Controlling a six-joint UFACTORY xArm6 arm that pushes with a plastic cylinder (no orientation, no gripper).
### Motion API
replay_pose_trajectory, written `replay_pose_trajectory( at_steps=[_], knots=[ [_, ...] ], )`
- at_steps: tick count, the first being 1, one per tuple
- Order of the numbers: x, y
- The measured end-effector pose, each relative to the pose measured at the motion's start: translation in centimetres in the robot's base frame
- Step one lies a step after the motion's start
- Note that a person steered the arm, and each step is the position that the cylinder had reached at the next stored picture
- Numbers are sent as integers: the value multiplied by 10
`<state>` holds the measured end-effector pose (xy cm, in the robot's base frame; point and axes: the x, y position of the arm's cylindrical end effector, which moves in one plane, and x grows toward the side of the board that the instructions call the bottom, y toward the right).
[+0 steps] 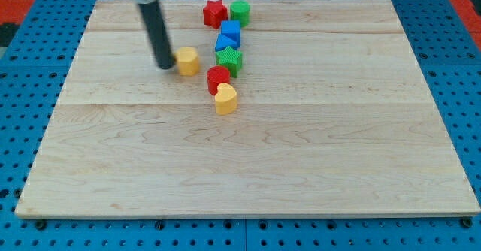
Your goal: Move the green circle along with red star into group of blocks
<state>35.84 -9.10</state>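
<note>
My tip (164, 66) rests on the wooden counter (301, 161), left of centre toward the far side, just to the left of a yellow block (188, 60) and almost touching it. There is no hand on this arm, only the straight dark rod, so nothing opens or clamps.

The red star (214, 13) sits near the far edge, with the green circle (240, 12) touching it on its right. Just nearer than this pair, a run of blocks trails toward the near side: two blue blocks (229, 36) pressed together, the far one a cube and the nearer one a triangle, then a green star (229, 59), then a red round block (218, 78), then a yellow heart (225, 99). Each touches the next. The far blue block lies just beside the green circle. The yellow block by my tip stands slightly apart, left of the green star.
</note>
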Motion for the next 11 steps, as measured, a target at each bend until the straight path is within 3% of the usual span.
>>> replay_pose_trajectory(
  at_steps=[1, 2, 3, 4, 5, 9, 11],
  knots=[
    [0, 17],
    [-17, -54],
    [-91, -60],
    [-154, -7],
    [-166, 21],
    [-76, 32],
    [-60, 24]
  ],
)
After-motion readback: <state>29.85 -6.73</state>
